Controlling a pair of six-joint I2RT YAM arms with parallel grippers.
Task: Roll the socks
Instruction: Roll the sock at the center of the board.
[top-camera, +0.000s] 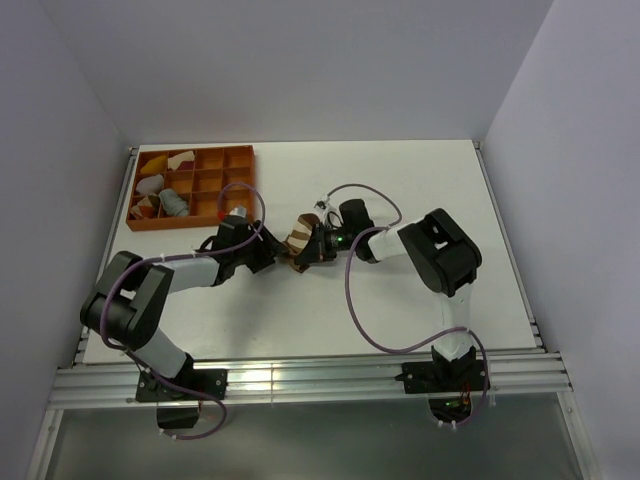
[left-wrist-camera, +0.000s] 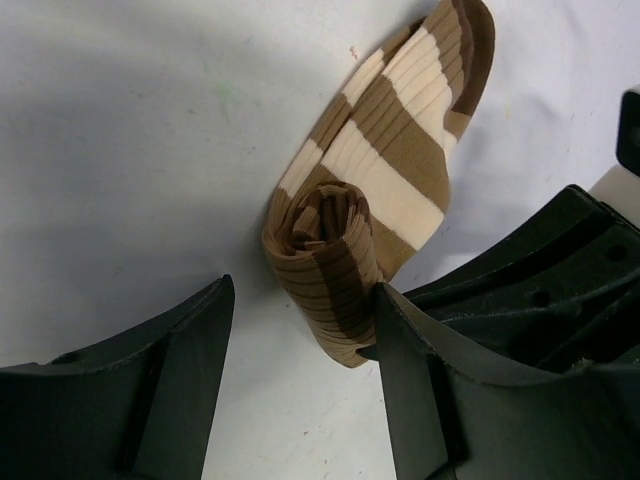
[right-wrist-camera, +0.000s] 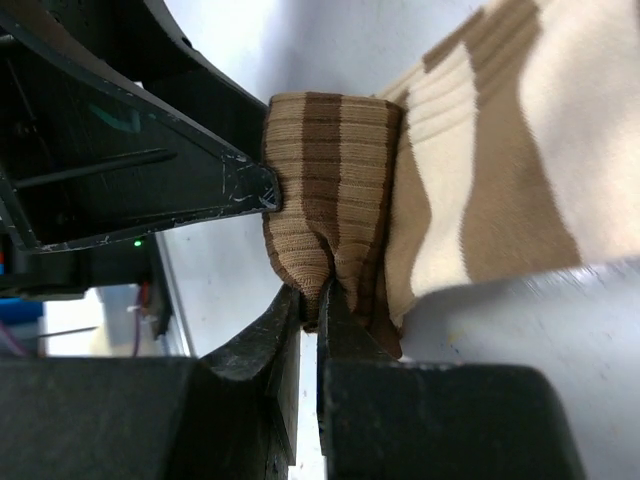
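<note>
Both arms are bent in toward the middle, so the two grippers end up nose to nose. The left arm has its elbow out at the left and its forearm lying low. The left gripper has its jaws spread wide, with one finger just touching the brown striped sock. The right arm has its elbow up and doubles back to the left. The right gripper is pinched tight on a fold of that sock.

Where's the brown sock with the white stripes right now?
Top view: the brown and white striped fabric sock lies centre-frame, partly rolled, between the left gripper and the right gripper, which pinches its roll.
</note>
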